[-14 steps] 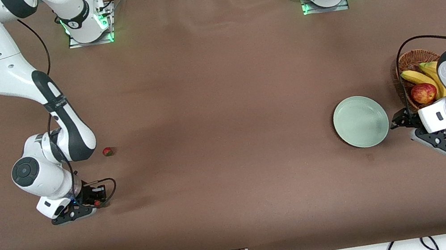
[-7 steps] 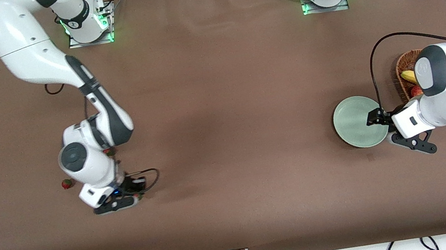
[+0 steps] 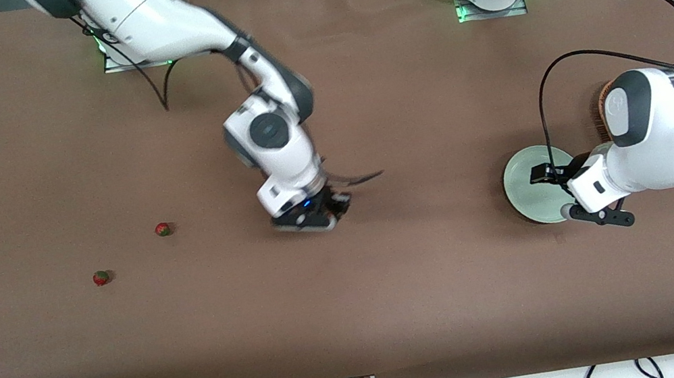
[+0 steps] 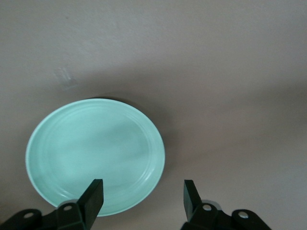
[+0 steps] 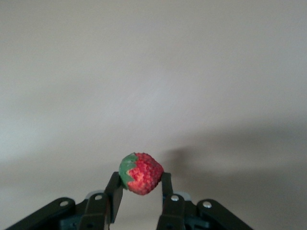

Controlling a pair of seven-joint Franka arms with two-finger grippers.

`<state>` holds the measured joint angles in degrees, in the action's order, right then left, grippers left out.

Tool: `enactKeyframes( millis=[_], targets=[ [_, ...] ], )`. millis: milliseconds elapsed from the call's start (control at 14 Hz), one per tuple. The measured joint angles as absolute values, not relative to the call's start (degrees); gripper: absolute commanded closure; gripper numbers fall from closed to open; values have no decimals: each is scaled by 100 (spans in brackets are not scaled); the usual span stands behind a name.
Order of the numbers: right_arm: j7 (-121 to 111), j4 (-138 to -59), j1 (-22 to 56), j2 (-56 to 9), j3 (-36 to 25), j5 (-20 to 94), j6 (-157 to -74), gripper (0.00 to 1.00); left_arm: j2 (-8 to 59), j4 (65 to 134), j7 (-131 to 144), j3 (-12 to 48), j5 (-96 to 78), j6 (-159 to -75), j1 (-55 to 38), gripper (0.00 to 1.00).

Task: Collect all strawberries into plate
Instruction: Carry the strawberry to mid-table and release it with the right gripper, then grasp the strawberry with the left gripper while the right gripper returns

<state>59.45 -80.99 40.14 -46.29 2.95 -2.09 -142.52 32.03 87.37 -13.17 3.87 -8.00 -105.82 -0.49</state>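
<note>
We are watching the right pincer [image 5: 140, 191] clamping one strawberry [image 5: 140, 173] over the bare brown worktop [image 3: 395, 289]; only its wrist view is showing the berry. The left pincer [image 4: 144, 196] is hanging wide apart over the plate [image 3: 525, 185]. Two strawberries [image 3: 162, 229] are lying toward the right arm's end.

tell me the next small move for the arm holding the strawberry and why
Probably keep carrying it toward the plate. The right gripper is shut on a strawberry over bare table mid-way along, well short of the plate, which is empty. The left gripper hangs open over the plate's rim, so it may need to clear out first.
</note>
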Motion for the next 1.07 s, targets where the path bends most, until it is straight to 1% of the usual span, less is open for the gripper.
enactKeyframes(
  millis=[143, 286, 357, 429, 500, 643, 857, 929, 1071],
  targets=[
    [6513, -8075, 4460, -4687, 294, -209, -14260, 87, 3210, 8751, -1263, 391, -800, -10577, -52, 20],
    [6842, -8071, 4803, -4865, 291, -209, -14493, 86, 3213, 8753, -1257, 388, -800, -10574, -42, 20],
    [6975, -8068, 4936, -4994, 288, -209, -14725, 79, 3212, 8754, -1253, 388, -801, -10572, -41, 20],
    [7068, -8065, 5036, -5124, 285, -209, -14967, 54, 3213, 8758, -1238, 390, -801, -10568, -40, 20],
    [7132, -8055, 5108, -5243, 283, -209, -15178, 1, 3213, 8775, -1198, 400, -801, -10560, -40, 20],
    [7154, -8016, 5157, -5354, 273, -209, -15329, 0, 3215, 8866, -1099, 487, -803, -10559, -42, 19],
    [7127, -7844, 5100, -5274, 67, -210, -15227, 0, 3220, 8983, -1008, 567, -1127, -10569, -54, 10],
    [6983, -7776, 4981, -5170, -51, -211, -14986, 0, 3224, 9063, -1008, 567, -1359, -10598, -54, 9],
    [5895, -7699, 4389, -4851, -141, -210, -14274, 0, 3233, 9298, -1007, 572, -1773, -10792, -55, 7]
  ],
)
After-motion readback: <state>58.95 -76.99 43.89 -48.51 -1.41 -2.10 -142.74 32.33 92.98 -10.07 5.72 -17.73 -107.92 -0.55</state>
